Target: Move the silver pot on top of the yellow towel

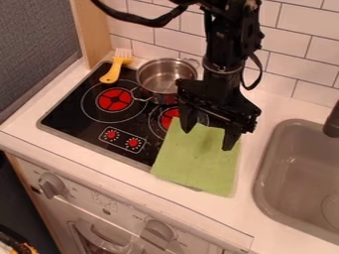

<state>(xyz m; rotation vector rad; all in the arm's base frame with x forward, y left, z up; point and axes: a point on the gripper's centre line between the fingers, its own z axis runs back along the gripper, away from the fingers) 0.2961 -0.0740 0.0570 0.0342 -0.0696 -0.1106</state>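
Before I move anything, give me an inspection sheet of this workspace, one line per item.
Surface: white counter with an inset black cooktop.
Job's things: silver pot upright on the cooktop, not on the towel; green towel spread over the cooktop's edge and the counter.
Clutter: yellow-handled brush beside the pot.
Gripper: black gripper over the towel, fingers apart, empty.
Cables: black cable looping off the arm.
Surroundings: sink, tiled wall.

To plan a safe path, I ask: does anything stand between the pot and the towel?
No visible object stands between the pot and the green towel; only the open gripper hangs over the towel.
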